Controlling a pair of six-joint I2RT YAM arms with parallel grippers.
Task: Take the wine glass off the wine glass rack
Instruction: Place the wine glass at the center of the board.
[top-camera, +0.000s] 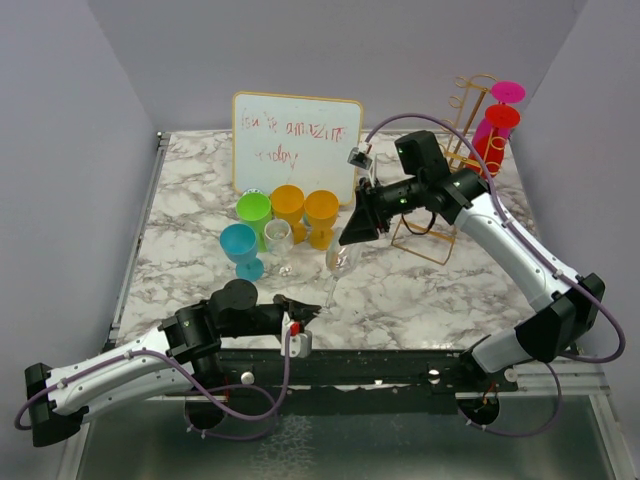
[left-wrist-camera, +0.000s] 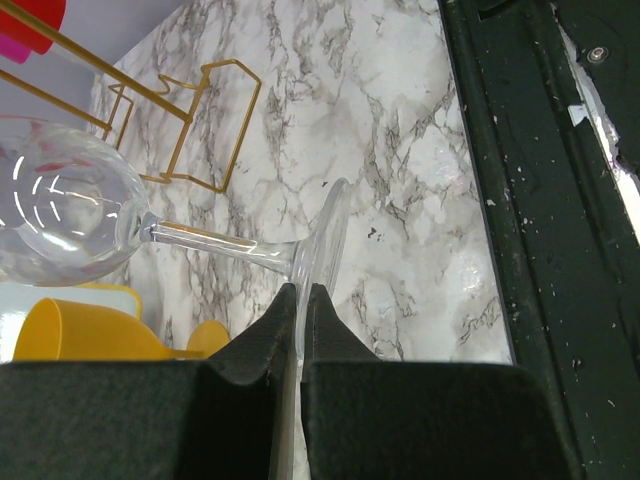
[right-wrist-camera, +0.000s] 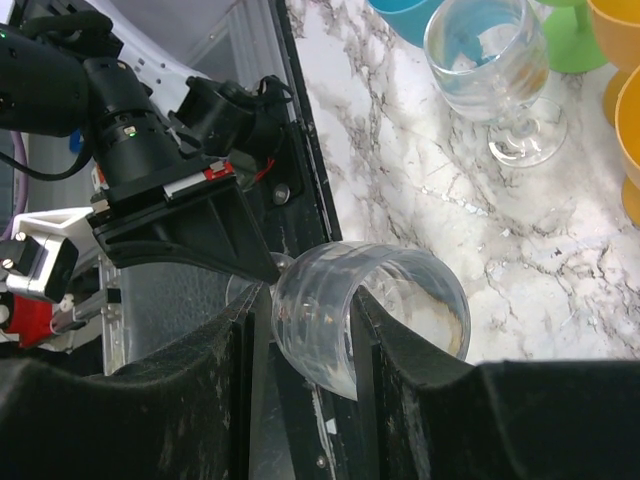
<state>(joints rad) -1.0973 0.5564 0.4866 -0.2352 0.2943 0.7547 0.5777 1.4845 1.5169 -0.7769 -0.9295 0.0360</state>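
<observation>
The wine glass (top-camera: 341, 260) is showing clear over the white, grey-veined marble table (top-camera: 190, 230). The wine glass rack (left-wrist-camera: 241, 135) is gleaming gold, bearing 1 pink glass (top-camera: 508, 92) and 1 red glass (top-camera: 502, 118).

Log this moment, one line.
wine glass: off wine glass rack | left end effector: shut on foot | right end effector: shut on bowl

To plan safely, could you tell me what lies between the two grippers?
A clear wine glass: left gripper pinches its foot, right gripper grips its bowl; top view.
</observation>
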